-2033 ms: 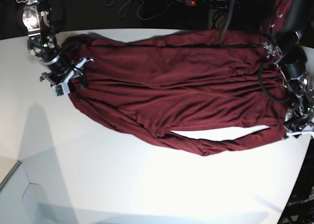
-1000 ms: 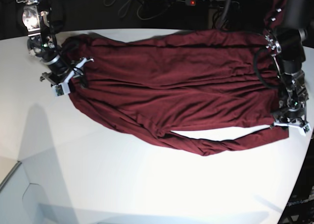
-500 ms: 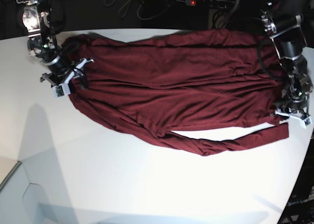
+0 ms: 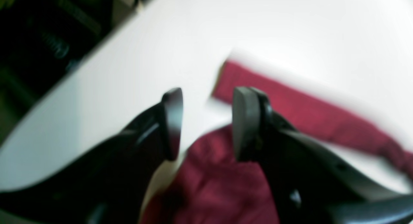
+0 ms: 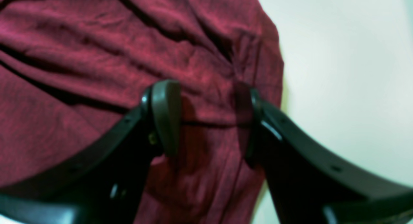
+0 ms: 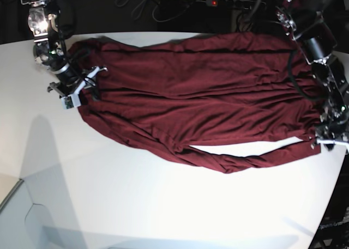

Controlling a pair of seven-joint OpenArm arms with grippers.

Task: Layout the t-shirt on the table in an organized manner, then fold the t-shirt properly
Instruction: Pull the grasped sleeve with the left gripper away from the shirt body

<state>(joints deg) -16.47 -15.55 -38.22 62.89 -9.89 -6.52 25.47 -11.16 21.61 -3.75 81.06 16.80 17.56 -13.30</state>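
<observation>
Maroon fabric of the t-shirt (image 6: 196,96) is lying spread in loose wrinkles across the far half of the table (image 6: 163,205), stretching from one arm to the other, with a thin twisted strip along its near edge enclosing a sliver of white tabletop.

On the base view's left, the right gripper (image 6: 76,88) is sitting at the shirt's end. Its wrist view is showing the jaws standing apart, one finger (image 5: 166,116) on each side of a raised ridge of cloth (image 5: 96,72); whether the pads are actually pinching that ridge cannot be told.

On the base view's right, the left gripper (image 6: 330,137) is hovering by the shirt's opposite end, near the table's curved edge. Its wrist picture is blurred, yet it is showing the jaws parted with white table (image 4: 290,30) visible in the gap and nothing between the fingers (image 4: 172,120). A bunched lobe of shirt (image 4: 219,185) is lying under them, and the narrow strip is running away beside it.
</observation>
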